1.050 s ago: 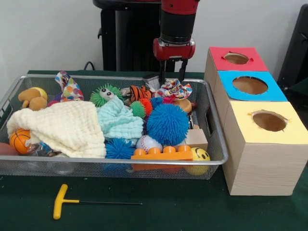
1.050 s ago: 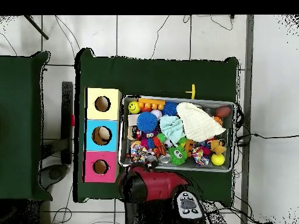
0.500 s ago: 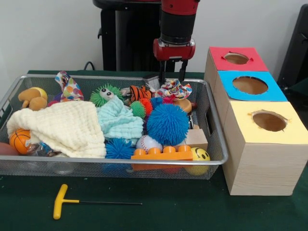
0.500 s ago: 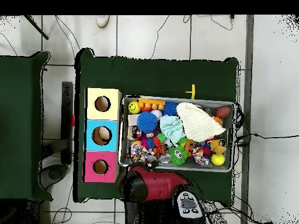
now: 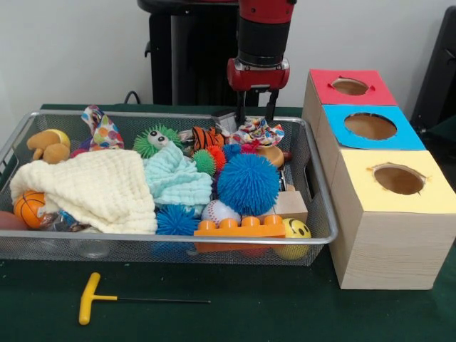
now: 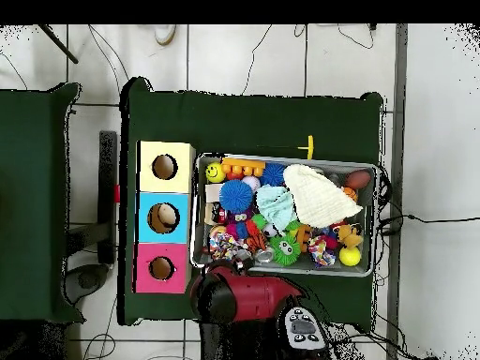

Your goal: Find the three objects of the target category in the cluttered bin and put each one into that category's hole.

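My gripper [image 5: 256, 114] hangs open over the far right corner of the wire bin [image 5: 317, 206], its fingers straddling the top of a multicoloured patterned cloth [image 5: 258, 132] without holding it. In the overhead view the red arm [image 6: 234, 295] covers the gripper at the bin's lower left edge. The bin holds a large blue spiky ball [image 5: 248, 184], a cream cloth [image 5: 100, 189], a mint cloth [image 5: 173, 178], a green spiky ball with eyes [image 5: 157, 139], a baseball [image 5: 219, 211] and an orange brick [image 5: 239, 229]. Beside the bin stands a box with red [image 5: 350, 86], blue [image 5: 370, 126] and yellow [image 5: 399, 179] holes.
A yellow-handled T-tool [image 5: 96, 298] lies on the green table in front of the bin. Also in the bin are a small basketball [image 5: 28, 206], a plush toy [image 5: 48, 144], a smiley ball [image 5: 294, 231], a wooden block [image 5: 291, 204] and a second patterned cloth [image 5: 102, 130].
The gripper has not moved; nothing in the bin has moved.
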You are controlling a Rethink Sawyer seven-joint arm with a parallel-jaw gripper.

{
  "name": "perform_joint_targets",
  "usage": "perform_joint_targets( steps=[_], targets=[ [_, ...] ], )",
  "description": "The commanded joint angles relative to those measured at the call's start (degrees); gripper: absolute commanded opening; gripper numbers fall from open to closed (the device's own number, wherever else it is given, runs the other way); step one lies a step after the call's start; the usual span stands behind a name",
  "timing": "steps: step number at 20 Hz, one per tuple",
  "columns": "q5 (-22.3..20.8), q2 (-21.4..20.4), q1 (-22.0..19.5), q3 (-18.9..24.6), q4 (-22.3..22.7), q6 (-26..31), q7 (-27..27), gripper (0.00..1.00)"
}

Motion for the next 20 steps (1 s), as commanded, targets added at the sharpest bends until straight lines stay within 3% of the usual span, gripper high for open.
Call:
perform_joint_targets(
  steps=[1, 20],
  targets=[
    [2.6, 4.6, -1.8, 5.9, -4.8, -4.1, 10.7, 1.0],
    [2.8, 7.9, -2.3, 6.1, -5.5, -7.2, 10.9, 1.0]
  ],
)
